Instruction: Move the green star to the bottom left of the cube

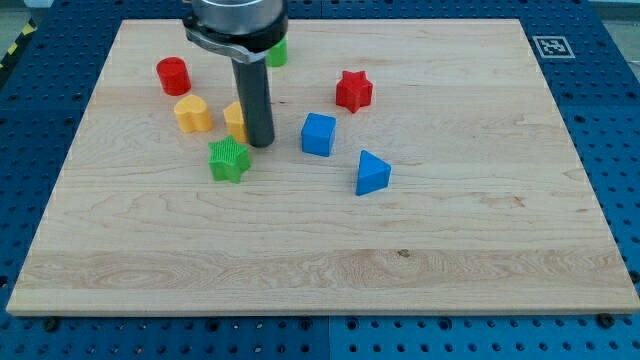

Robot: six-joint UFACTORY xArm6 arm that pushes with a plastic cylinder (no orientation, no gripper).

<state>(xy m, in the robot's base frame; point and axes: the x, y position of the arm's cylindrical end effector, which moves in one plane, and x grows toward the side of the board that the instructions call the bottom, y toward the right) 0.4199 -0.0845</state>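
Note:
The green star [229, 159] lies on the wooden board, left of centre. The blue cube [318, 134] sits to its right and slightly higher in the view. My tip [260, 143] stands between them, just up and right of the star and close to it; I cannot tell if it touches. A yellow block [234, 119] is partly hidden behind the rod on its left side.
A red cylinder [173, 75] and a yellow block [193, 113] lie at the upper left. A green block [277, 52] shows partly behind the arm at the top. A red star [353, 90] is above the cube, a blue triangular block [372, 173] lower right of it.

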